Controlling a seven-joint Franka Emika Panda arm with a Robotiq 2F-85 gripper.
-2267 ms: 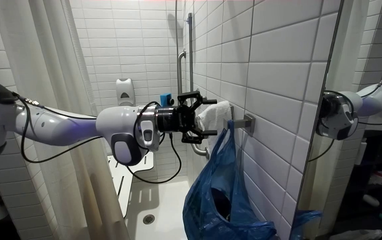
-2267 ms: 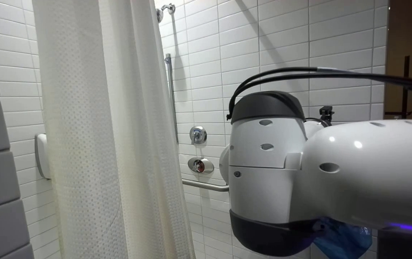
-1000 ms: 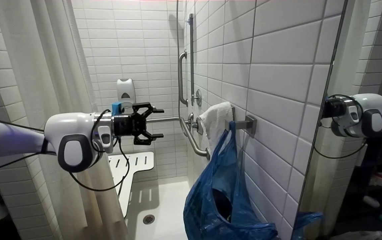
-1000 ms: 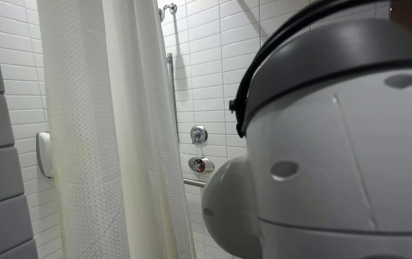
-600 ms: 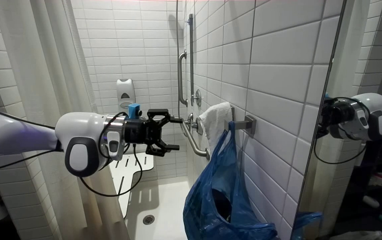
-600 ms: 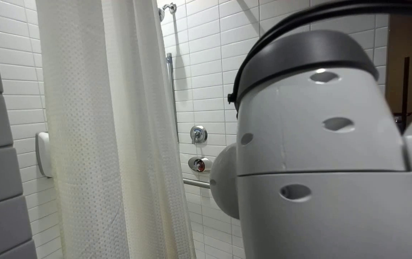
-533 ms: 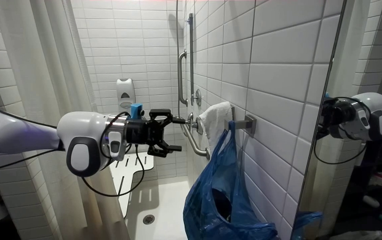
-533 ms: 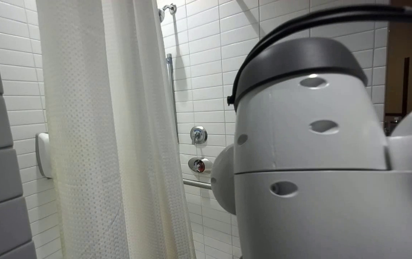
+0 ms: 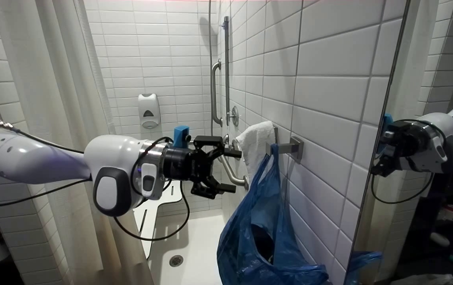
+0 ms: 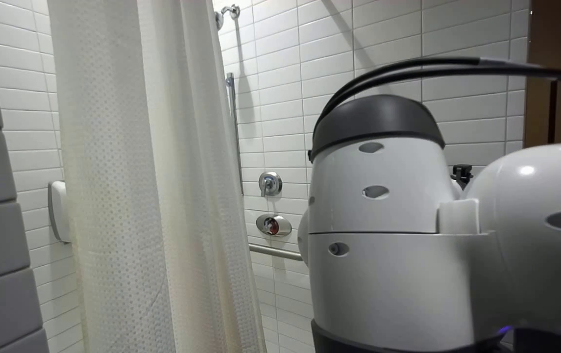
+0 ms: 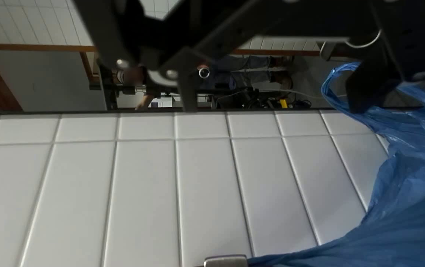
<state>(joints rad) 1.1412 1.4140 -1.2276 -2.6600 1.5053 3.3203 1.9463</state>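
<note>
In an exterior view, the fingers (image 9: 233,153) stand wide apart at mid-frame, the upper tip overlapping the left edge of a white towel (image 9: 257,136), contact unclear; lower right, a blue bag (image 9: 244,237) hangs from a metal bracket (image 9: 297,149) on the tiled wall (image 9: 329,95). In an exterior view, the arm (image 10: 383,279) fills the right half, a shower curtain (image 10: 162,171) the left. In the wrist view, the fingers cross the top, the bag lining the right edge.

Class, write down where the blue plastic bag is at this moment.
In an exterior view, the blue plastic bag hangs from the metal wall bracket, mostly below and right of the open gripper, with the white towel behind it.
</note>
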